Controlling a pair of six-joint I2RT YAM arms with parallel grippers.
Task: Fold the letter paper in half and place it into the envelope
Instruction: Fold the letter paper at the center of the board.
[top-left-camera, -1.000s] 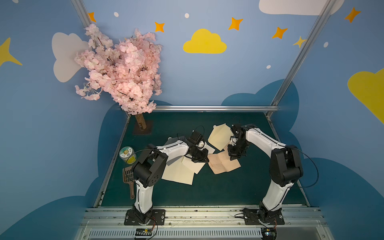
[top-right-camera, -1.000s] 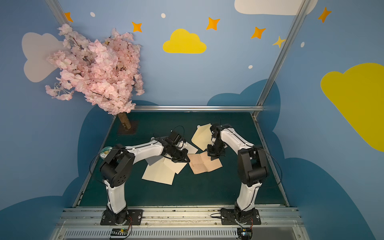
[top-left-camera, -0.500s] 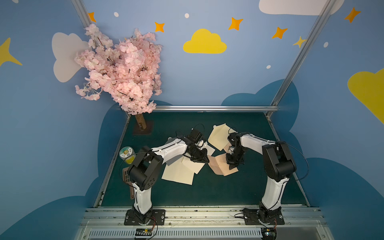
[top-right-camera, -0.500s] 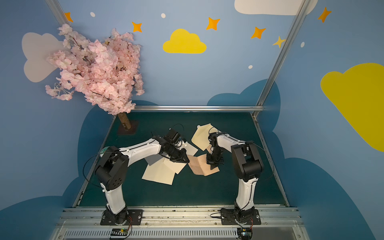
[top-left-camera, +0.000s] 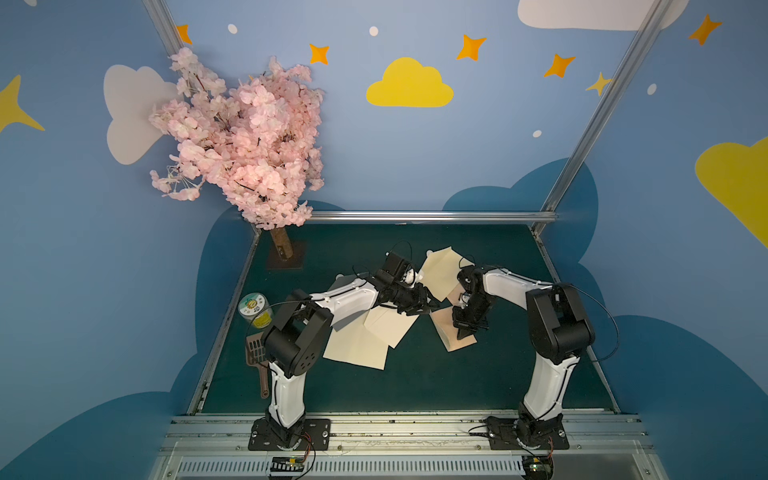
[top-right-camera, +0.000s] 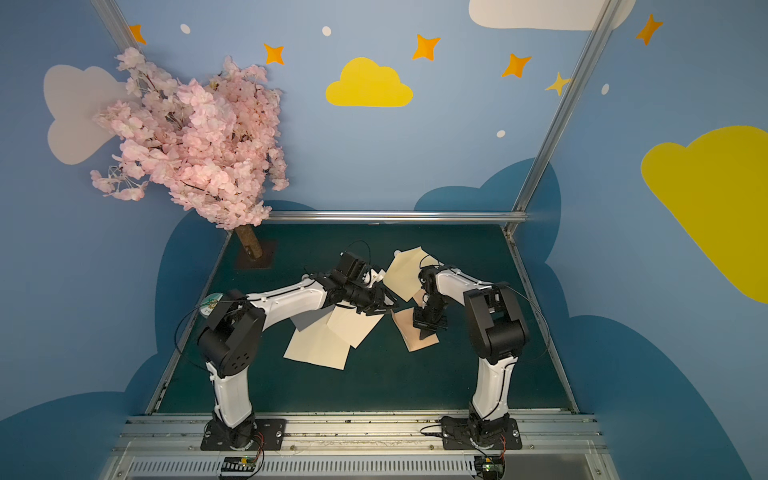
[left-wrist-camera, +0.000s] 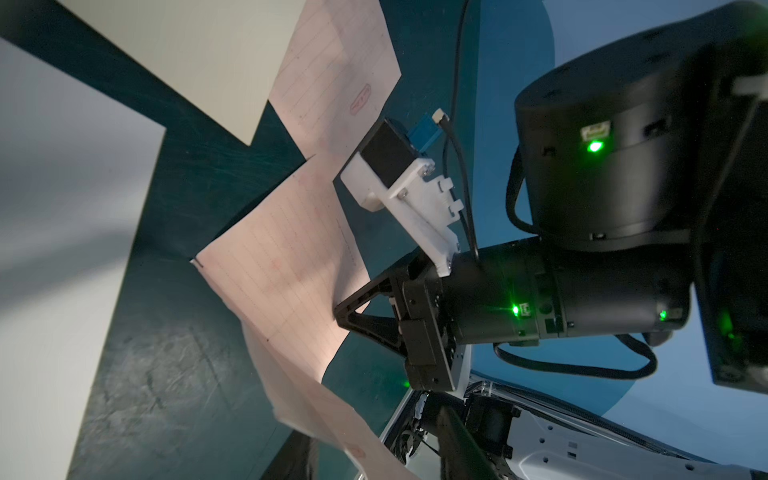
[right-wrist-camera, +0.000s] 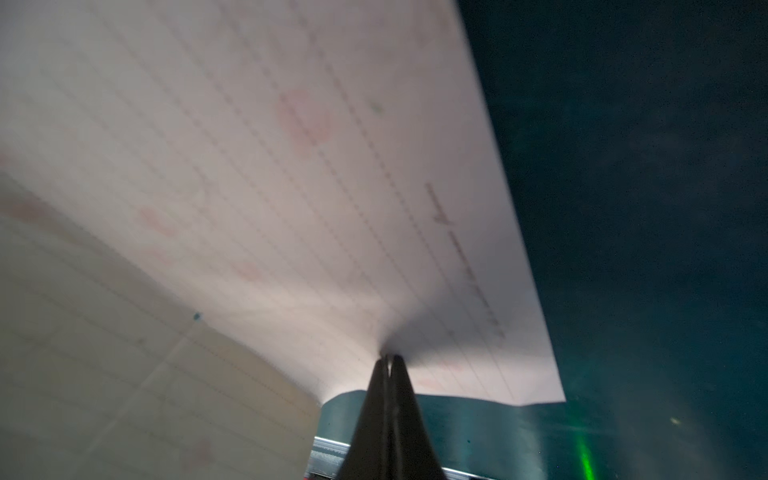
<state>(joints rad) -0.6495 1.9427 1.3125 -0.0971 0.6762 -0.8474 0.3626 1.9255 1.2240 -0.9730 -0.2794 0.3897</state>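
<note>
The shut right gripper (right-wrist-camera: 388, 358) presses down on the pink letter paper (right-wrist-camera: 291, 166), and the sheet's side towards the left gripper curls up off the middle of the green mat (top-left-camera: 415, 386); the left gripper (top-left-camera: 428, 307) hovers just beside its corner, jaws too small to judge; cream sheets (top-left-camera: 361, 349) lie partly hidden under the left arm (top-left-camera: 349, 296).

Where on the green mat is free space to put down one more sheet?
The widest bare mat is the front strip, between the front rail and the cream sheets. Another patch lies behind, between the tree trunk and the rear cream sheet. The middle is crowded: left hand, right hand and letter paper sit close together.
</note>
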